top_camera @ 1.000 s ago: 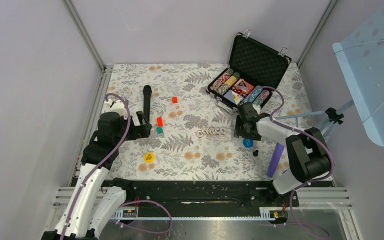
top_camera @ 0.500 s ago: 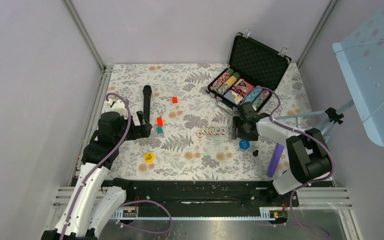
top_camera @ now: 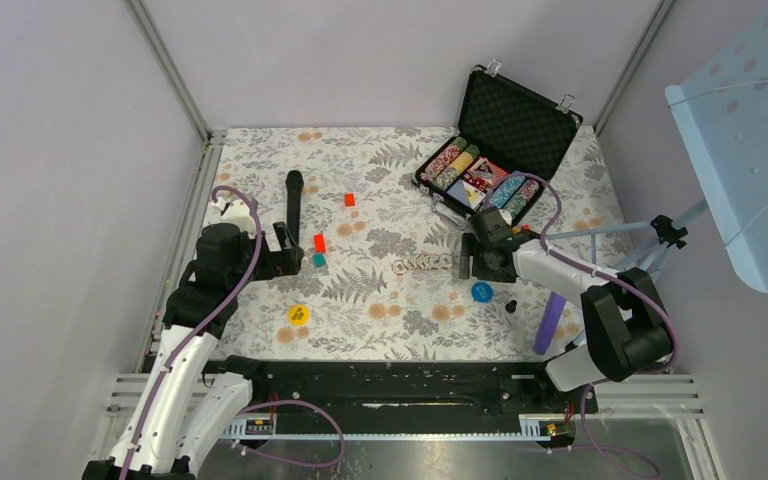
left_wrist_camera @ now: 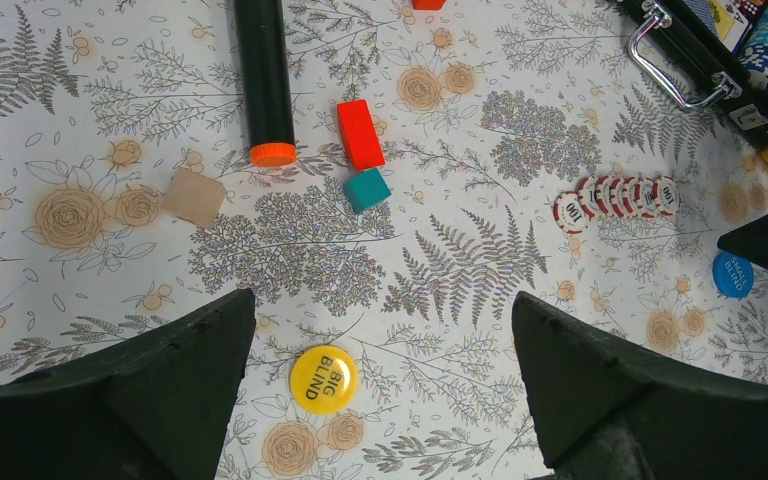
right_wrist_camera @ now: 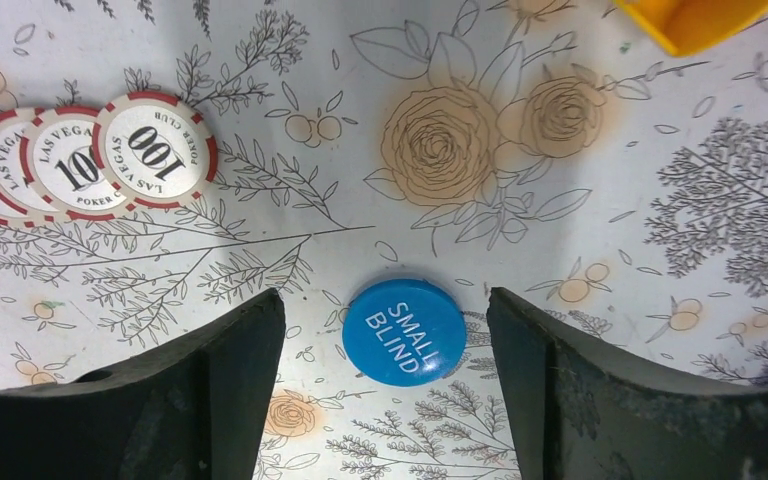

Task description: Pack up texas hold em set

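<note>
Right hand angled down over the worktop, wide open and empty, blue button between its fingers, chips beside, open briefcase beyond; left hand wide open, empty.

The left arm and right arm pair white link shells with black joint housings. A purple cable loops along each. The left end effector and right end effector have matte black, wedge-shaped fingers with a grainy surface.
</note>
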Controlling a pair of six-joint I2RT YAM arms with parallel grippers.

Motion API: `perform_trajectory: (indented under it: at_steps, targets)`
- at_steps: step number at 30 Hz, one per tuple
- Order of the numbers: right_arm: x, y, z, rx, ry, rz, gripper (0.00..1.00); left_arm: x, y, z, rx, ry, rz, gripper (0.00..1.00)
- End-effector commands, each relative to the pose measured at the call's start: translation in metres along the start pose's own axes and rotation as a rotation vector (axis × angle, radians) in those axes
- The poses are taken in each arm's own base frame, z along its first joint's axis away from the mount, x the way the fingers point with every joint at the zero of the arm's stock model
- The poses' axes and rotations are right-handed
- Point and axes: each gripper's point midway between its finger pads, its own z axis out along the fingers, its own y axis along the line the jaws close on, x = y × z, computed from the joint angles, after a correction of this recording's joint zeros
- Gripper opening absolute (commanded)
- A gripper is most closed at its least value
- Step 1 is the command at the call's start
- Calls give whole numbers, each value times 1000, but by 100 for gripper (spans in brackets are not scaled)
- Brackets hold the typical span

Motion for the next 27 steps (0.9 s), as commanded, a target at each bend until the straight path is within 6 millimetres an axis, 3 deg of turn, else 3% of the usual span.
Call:
perform_trajectory:
  at_steps: [1,8,27]
  targets:
    - [-10,-8,-10,54,-51,21,81,-5,-5,2,28,-23,15,99]
    - [13,-9,4,59,28,55,80,-5,-5,2,29,-22,14,99]
    - [29,1,10,78,80,66,75,-5,-5,3,30,-19,15,99]
